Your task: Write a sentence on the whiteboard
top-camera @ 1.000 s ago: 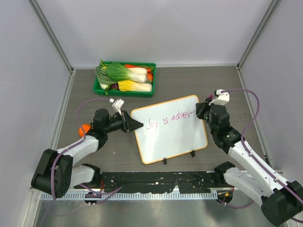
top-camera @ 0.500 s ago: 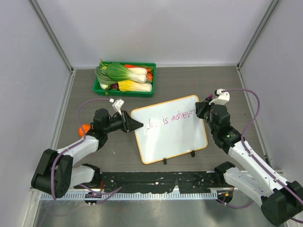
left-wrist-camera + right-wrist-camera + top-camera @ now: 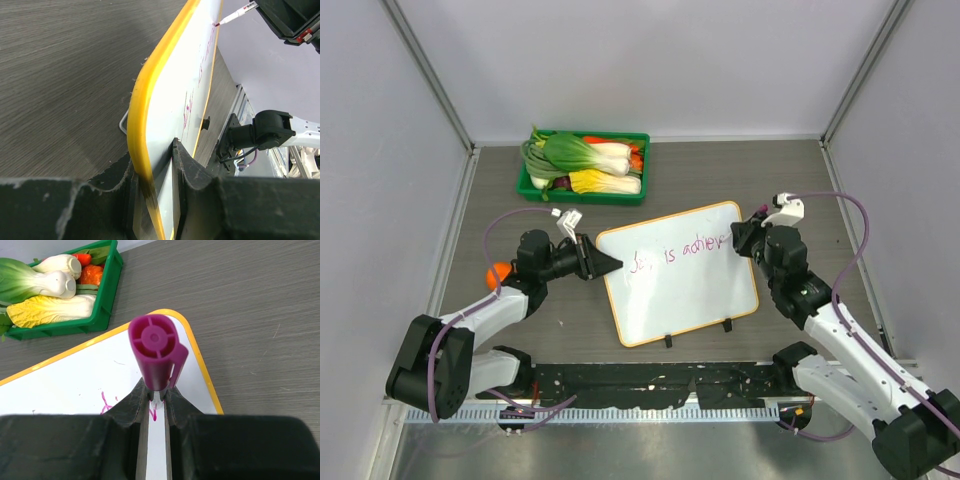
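Whiteboard [image 3: 685,295]: left hand [image 3: 610,263] pinching 9 o'clock rim; right hand [image 3: 736,238] pinching marker [image 3: 156,352], sentence [image 3: 678,250] nearing 3 o'clock rim, overrun likely.

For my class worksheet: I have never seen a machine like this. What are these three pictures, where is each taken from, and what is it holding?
Two robot arms stand at the near edge of a dark wood-grain table. The overhead picture looks down from behind them; the other two come from cameras on each wrist. The left gripper clamps the edge of a glossy white, orange-rimmed whiteboard. The right gripper holds a purple marker, tip at the pink handwritten sentence. Behind lies a green plastic tray of vegetables.
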Controlling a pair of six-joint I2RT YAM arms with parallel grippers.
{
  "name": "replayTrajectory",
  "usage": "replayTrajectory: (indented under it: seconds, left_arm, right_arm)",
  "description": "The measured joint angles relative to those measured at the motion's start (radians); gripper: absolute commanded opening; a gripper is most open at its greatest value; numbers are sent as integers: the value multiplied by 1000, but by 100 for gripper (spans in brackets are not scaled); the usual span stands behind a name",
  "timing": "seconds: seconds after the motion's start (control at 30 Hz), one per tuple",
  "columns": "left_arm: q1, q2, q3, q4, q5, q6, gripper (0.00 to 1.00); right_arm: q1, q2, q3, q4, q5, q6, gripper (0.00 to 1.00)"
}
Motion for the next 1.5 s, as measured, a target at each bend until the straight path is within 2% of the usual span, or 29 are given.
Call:
replayTrajectory:
  seconds: [0.93,1.2,1.5]
  left_arm:
    - [0,0,0,0,0,0,0]
    - [0,0,0,0,0,0,0]
    - [0,0,0,0,0,0,0]
  right_arm:
    - [0,-36,-13,-42,66,3,1]
    - [0,-98,-13,-43,69,3,1]
    - [0,-50,-13,-34,93,3,1]
